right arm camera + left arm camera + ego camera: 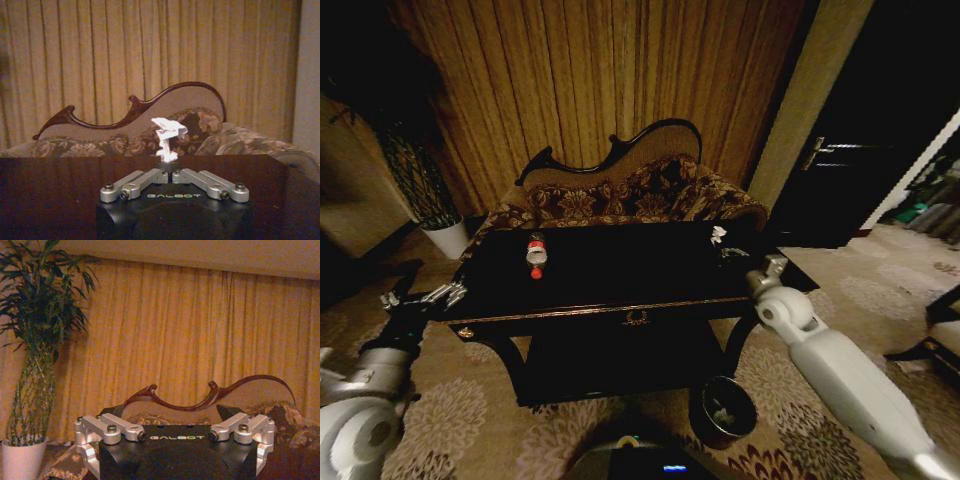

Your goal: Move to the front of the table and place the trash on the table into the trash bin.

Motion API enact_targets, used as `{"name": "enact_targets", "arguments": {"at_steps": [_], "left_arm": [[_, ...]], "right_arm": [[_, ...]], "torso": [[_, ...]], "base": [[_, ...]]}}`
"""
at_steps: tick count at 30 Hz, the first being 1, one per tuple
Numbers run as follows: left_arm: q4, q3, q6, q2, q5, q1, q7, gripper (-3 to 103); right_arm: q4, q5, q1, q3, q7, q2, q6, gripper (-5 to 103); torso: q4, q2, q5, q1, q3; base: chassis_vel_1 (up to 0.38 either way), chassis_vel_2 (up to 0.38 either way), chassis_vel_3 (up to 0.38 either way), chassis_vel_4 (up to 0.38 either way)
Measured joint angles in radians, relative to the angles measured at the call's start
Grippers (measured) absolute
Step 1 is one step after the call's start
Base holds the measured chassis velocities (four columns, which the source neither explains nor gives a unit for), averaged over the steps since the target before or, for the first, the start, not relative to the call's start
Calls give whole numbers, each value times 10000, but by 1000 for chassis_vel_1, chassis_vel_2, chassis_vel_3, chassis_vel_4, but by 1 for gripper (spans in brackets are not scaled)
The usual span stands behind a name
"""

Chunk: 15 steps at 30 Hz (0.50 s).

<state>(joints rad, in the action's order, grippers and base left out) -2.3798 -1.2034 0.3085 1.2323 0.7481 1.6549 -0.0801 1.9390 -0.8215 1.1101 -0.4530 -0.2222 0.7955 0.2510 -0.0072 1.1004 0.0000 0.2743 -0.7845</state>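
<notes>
Behind, a sofa w/ dark carved wooden curved back and brown floral fabric (625, 190) stands against long pleated golden-tan curtains (610, 70). At the left of it is a tall green bamboo-like plant (37, 330) in a white round pot (448, 238). Floor has a beige carpet w/ pale flower pattern (470, 420). At right, a dark door w/ metal handle (850, 170).

The room is dim and warm-toned; in the head view the corners fall off to black and straight lines bow toward the edges. The glossy table (620, 265) reads nearly black, with only a faint sheen along its front trim. Both wrist views are soft and grainy, the curtain (190, 335) evenly amber-lit.
</notes>
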Motion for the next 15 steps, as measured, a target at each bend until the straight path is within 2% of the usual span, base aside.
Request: {"name": "enact_targets", "arguments": {"at_steps": [8,15], "left_arm": [[117,59,95,-255,115,-186,-314,100],[118,178,250,-380,128,-235,-309,100]], "right_arm": [[1188,-61,1495,-1591,-186,108,110,0],[1824,-292,2255,-2419,-228,164,293,0]], "torso": [[-2,0,0,-1,0],[-1,-1,0,0,0]], "base": [[0,0,0,0],[0,0,0,0]]}}
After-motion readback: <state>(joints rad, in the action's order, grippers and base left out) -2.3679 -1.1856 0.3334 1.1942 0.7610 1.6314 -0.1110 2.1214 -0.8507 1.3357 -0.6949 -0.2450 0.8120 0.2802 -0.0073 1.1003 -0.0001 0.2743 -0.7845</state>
